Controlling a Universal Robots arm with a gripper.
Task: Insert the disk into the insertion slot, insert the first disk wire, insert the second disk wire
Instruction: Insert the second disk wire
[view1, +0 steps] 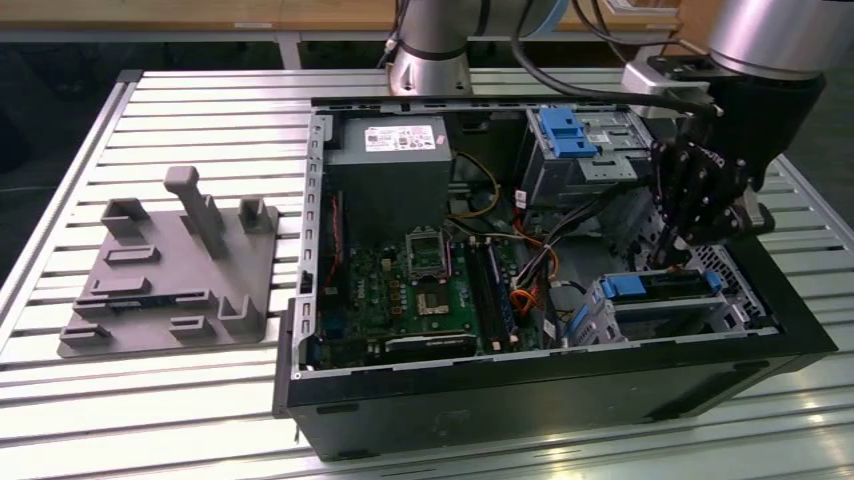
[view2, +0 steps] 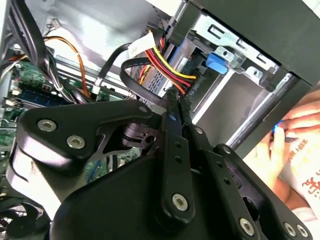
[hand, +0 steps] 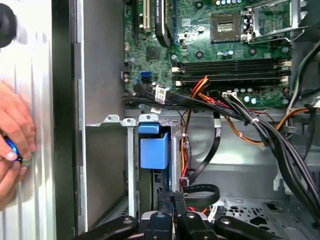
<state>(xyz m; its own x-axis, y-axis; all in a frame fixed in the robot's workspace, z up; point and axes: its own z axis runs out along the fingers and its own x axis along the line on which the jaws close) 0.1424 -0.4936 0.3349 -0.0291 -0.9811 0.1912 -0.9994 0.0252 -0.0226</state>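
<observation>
Fixture: a grey moulded fixture (view1: 167, 270) lies on the slatted table (view1: 200, 410) at the exterior view's left, apart from the case.
Case: the open computer case (view1: 534, 405) has the motherboard (view1: 414, 290) on its floor.
Wires: red, yellow and black power wires (view2: 167, 67) and a black flat cable (view2: 131, 74) run up to the fingertips.
Gripper: the gripper (view1: 670, 260) hangs inside the case just beside the drive cage, fingers (view2: 172, 130) drawn together; whether they pinch a connector cannot be told.
Disk: the disk (view1: 654, 287) sits in the insertion slot (view1: 747, 312), with its blue carrier end facing the case interior.
Hand: a person's hand (hand: 12, 145) rests outside the case wall.
</observation>
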